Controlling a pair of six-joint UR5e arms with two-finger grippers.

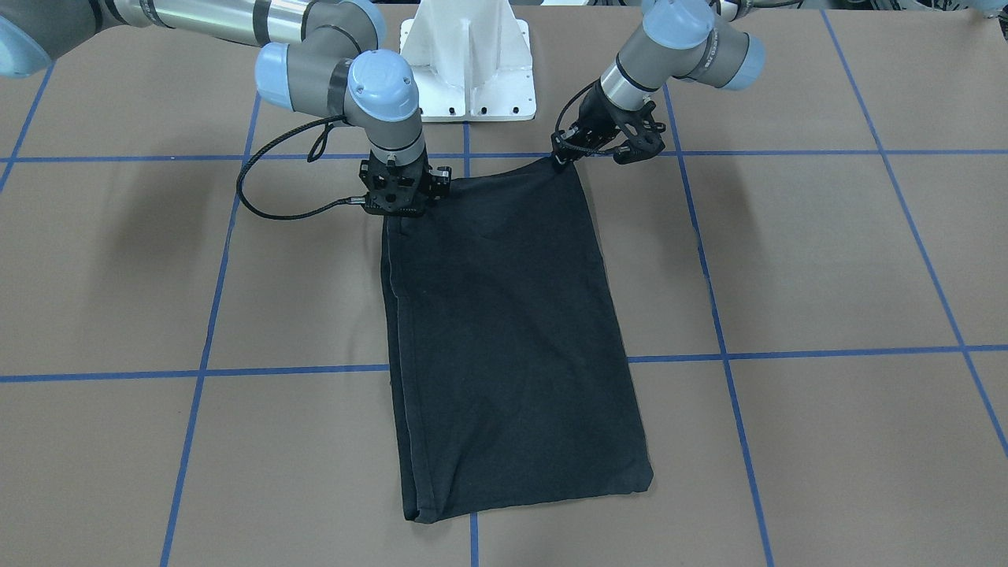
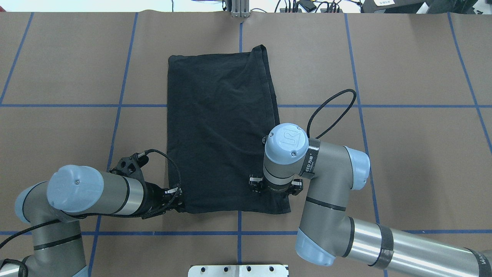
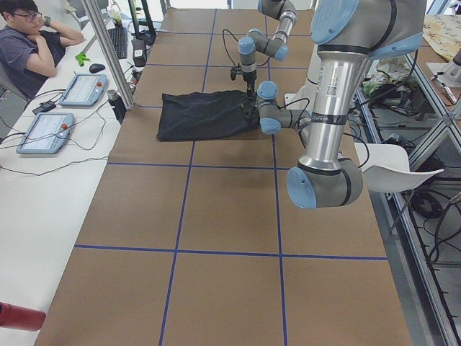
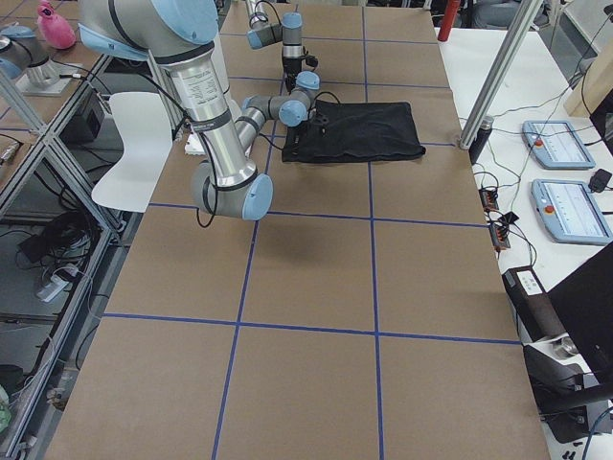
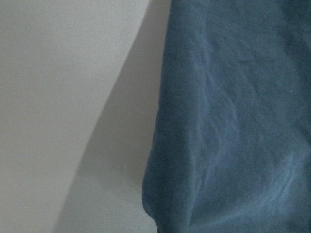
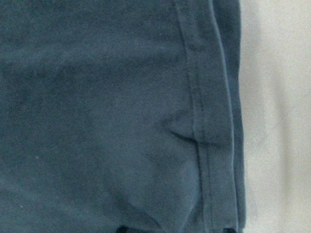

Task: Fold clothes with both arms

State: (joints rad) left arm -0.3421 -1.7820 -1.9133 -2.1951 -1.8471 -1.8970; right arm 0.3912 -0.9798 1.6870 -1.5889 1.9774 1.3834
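Front view: folded black T-shirt lies flat on the worktop; my left pincer pinches its far right corner, and my right pincer sits on the far left one. Overhead: my wrist hides the right pincer's tips, but it is still open, closing.

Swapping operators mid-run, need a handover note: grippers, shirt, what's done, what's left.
Left gripper: at the black T-shirt's corner on the robot's side. It pinches it.
Right gripper: down on the other robot-side corner; still open, closing.
Shirt: flat on the brown table, a long narrow rectangle, no sleeves showing.
Done: lengthwise folds.
Left: probably carry the near end over to the far end, then release.
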